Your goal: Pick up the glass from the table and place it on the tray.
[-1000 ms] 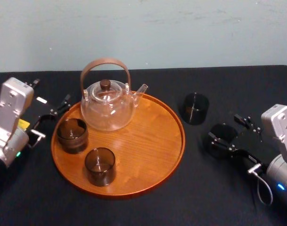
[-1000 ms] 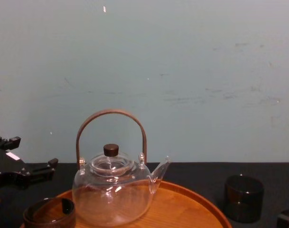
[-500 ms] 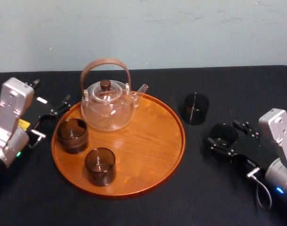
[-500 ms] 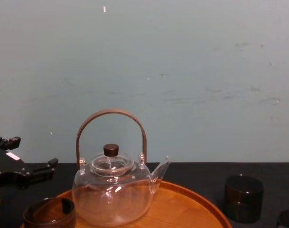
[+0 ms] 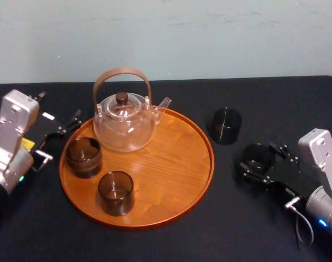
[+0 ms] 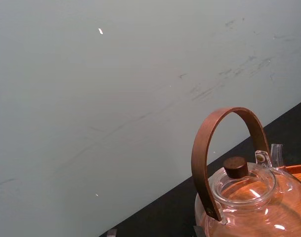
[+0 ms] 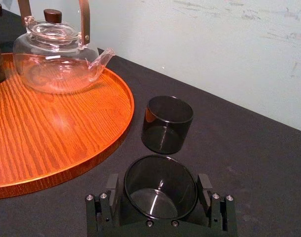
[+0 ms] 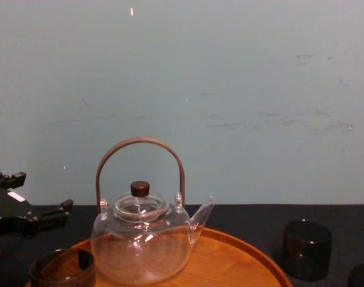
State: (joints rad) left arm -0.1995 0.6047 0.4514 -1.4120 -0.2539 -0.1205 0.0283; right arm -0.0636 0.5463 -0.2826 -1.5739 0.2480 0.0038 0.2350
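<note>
Right gripper [image 7: 158, 182] around glass [image 7: 160, 200] — on table [image 7: 254, 163]; left gripper [image 5: 59, 106] parked beside tray [image 5: 171, 180].

- Glass [image 7: 160, 195]: short, dark smoky cylinder, empty, upright on the table [image 5: 231, 218], between the right gripper's [image 7: 158, 181] two fingers [image 7: 112, 186], with a thin gap on each side.
- Tray [image 5: 174, 180]: round, orange-brown wood with a low rim, flat on the table to that gripper's left, near the glass but not touching it.
</note>
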